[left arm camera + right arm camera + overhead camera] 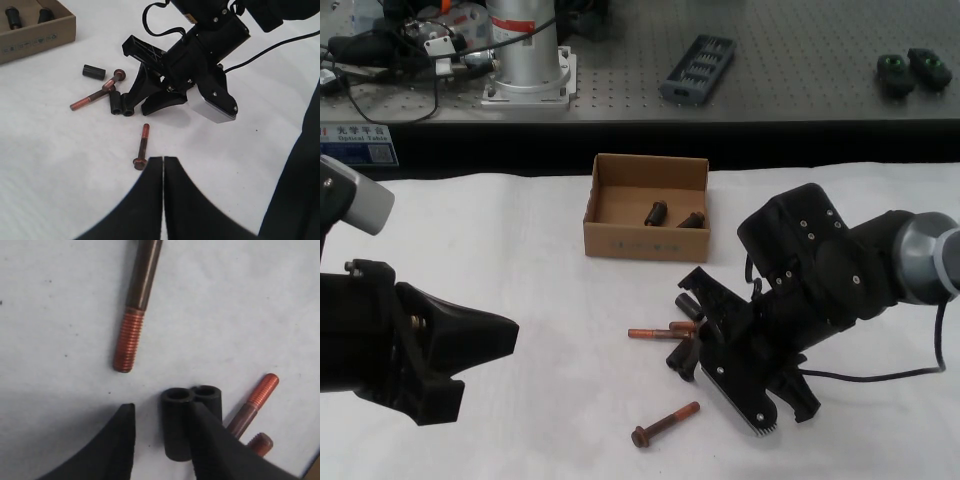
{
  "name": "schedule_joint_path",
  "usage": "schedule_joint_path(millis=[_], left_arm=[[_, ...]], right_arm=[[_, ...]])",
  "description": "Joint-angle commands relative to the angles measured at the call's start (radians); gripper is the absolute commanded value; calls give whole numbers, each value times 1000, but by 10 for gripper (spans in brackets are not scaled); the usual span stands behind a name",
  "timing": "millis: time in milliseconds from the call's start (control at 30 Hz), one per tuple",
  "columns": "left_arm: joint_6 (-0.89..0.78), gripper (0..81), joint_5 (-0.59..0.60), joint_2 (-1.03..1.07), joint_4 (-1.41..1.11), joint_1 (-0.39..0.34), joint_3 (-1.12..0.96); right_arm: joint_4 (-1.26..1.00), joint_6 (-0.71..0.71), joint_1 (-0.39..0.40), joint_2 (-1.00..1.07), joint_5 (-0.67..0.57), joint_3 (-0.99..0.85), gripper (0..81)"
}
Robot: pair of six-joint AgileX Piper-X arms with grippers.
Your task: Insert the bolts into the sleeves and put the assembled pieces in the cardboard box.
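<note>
My right gripper point(161, 411) is open and low over two black sleeves lying side by side. One sleeve point(176, 426) sits between its fingers, with a gap to one finger point(114, 450); the other sleeve point(208, 394) is just outside. A copper bolt point(136, 315) lies close by, and two more bolts point(254, 404) are beyond the sleeves. A third sleeve point(686, 302) lies apart. My left gripper point(163, 166) is shut and empty, hovering high over bare cloth at the left. The cardboard box point(645, 240) holds two assembled pieces point(655, 212).
White cloth covers the bench, with free room at the left and front. Behind the cloth runs a perforated metal table with a metal post point(524, 50), a dark ribbed block point(697, 66) and cables. A cable point(880, 375) trails from the right arm.
</note>
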Motion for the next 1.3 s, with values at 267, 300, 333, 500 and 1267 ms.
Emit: schedule_joint_path(millis=[267, 300, 333, 500, 1267], left_arm=[[25, 7, 1, -8, -4, 2, -2], [33, 7, 1, -8, -4, 2, -2], [33, 7, 1, -8, -4, 2, -2], [33, 7, 1, -8, -4, 2, -2], [33, 7, 1, -8, -4, 2, -2]], right_arm=[[-1, 9, 0, 77, -17, -17, 277], [-1, 9, 0, 84, -17, -21, 277], [1, 9, 0, 90, -17, -29, 277], [7, 9, -3, 112, -12, -70, 277], [105, 16, -45, 119, 5, -104, 274]])
